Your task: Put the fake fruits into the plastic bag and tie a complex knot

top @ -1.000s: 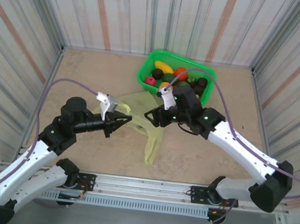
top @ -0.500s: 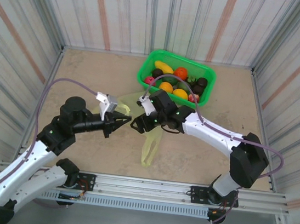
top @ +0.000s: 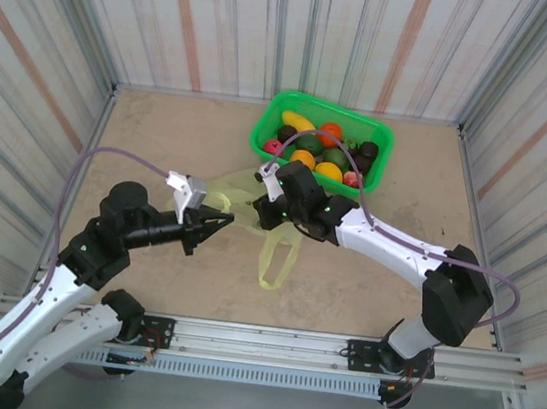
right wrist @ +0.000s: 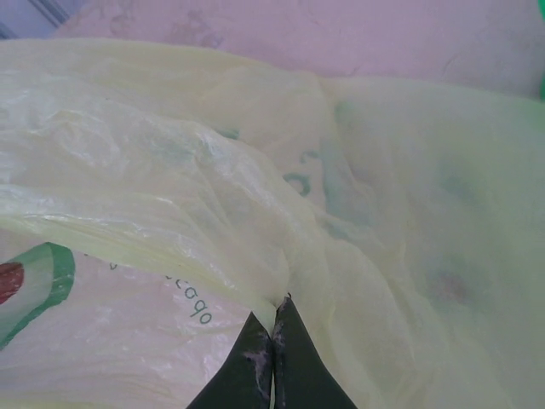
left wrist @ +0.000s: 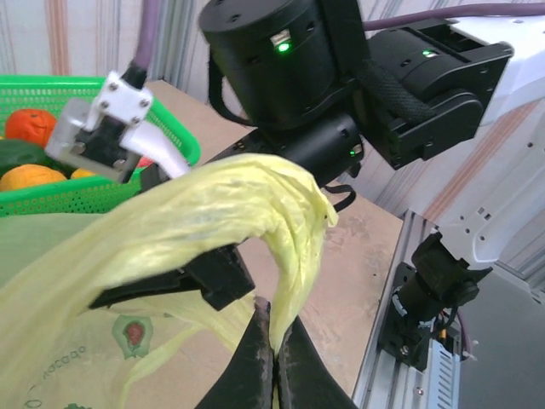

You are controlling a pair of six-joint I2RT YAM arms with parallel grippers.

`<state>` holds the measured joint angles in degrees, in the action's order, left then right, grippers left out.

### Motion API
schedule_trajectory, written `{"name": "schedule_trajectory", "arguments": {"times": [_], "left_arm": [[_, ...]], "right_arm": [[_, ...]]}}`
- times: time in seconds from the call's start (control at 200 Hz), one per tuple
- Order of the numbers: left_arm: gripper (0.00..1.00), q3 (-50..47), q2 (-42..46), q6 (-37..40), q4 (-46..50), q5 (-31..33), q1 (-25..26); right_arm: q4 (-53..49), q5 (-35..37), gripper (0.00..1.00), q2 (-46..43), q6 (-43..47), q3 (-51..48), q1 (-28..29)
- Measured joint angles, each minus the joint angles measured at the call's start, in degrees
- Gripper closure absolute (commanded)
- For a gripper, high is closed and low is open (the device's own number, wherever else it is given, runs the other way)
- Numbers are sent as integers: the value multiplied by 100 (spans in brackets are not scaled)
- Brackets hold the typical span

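Observation:
The plastic bag [top: 274,260] is a thin yellow-green film lying crumpled on the table between both grippers. My left gripper [top: 223,220] is shut on a bunched strip of the bag [left wrist: 213,204], which rises from the closed fingertips in the left wrist view [left wrist: 274,328]. My right gripper [top: 262,215] is shut on a fold of the bag film [right wrist: 255,170], pinched at its tips [right wrist: 274,319]. The fake fruits [top: 323,151] sit in the green basket; an orange [left wrist: 32,126] shows in the left wrist view. No fruit is visible in the bag.
The bright green basket [top: 263,133] stands at the back centre, just behind the right gripper, and its mesh wall [left wrist: 102,192] appears in the left wrist view. Striped walls enclose the table. A metal rail [top: 264,350] runs along the near edge.
My right gripper moved left onto the bag and has closed on its film. My left arm drew back slightly to the left, still holding the bag strip.

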<state>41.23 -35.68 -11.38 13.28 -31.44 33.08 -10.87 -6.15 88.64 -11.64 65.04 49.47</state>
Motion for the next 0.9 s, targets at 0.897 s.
{"name": "schedule_trajectory", "arguments": {"times": [0.897], "left_arm": [[53, 365, -354, 166, 24, 1467, 332]], "right_arm": [[37, 168, 100, -337, -492, -76, 131]]}}
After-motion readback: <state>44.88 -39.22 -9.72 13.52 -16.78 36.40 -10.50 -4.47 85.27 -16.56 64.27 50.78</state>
